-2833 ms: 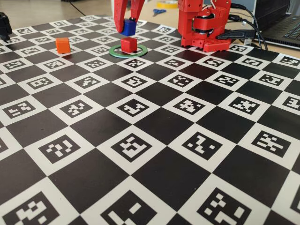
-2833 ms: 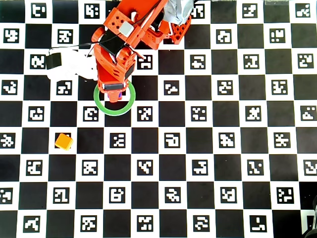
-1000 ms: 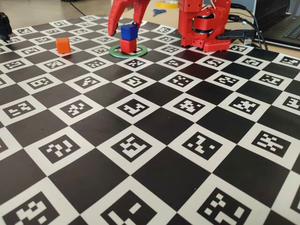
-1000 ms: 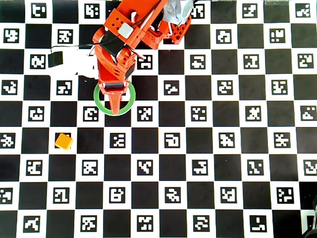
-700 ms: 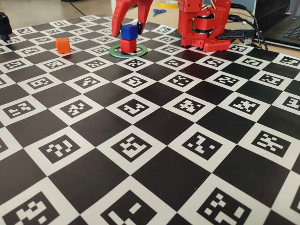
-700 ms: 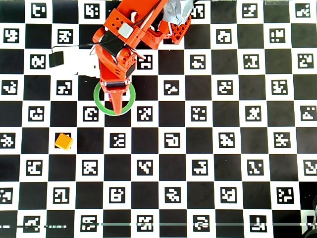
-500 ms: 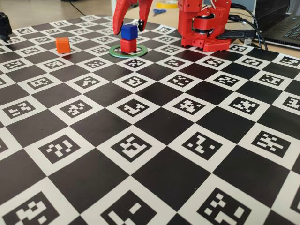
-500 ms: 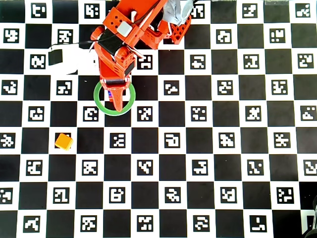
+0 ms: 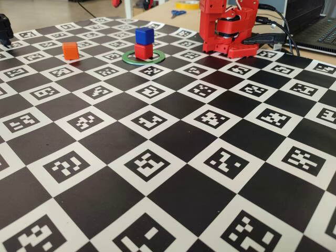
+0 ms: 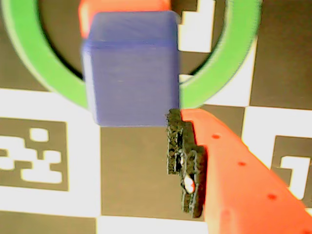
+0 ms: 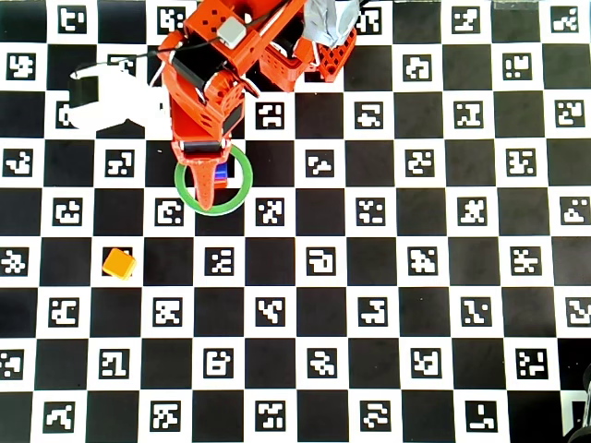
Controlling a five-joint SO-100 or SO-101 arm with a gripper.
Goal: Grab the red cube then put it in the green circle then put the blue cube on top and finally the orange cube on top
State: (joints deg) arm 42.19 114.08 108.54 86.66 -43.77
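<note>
Orange cube point(image 9: 70, 50) sits by itself far to the left in the fixed view, on a white square of the checkered marker board point(image 9: 173, 142), well apart from the stack; from overhead it lies low and left of the ring point(image 11: 119, 264). Moving right, the green circle point(image 9: 157, 58) lies flat on the board with the red cube point(image 9: 143, 51) standing inside it and the blue cube point(image 9: 144, 35) resting squarely on top of the red one, the two forming a neat upright pair. Nothing touches the stack in the fixed view.

Overhead, the arm point(image 11: 208, 88) reaches down from the top edge, and the gripper point(image 11: 205, 189) hangs over the ring, hiding most of the stack; only a little blue and red shows beside it. The wrist view looks straight down on the blue cube's top face point(image 10: 129, 68), with a strip of red peeking out behind it and the green ring curving around both. One red finger with its black pad point(image 10: 185, 161) shows at the cube's lower right corner, its tip overlapping it in view. The other finger is out of sight, so whether the jaws are spread or closed I cannot tell; they hold nothing.

Farther right in the fixed view stands the arm's red base point(image 9: 228, 26), with cables trailing off beside it.
</note>
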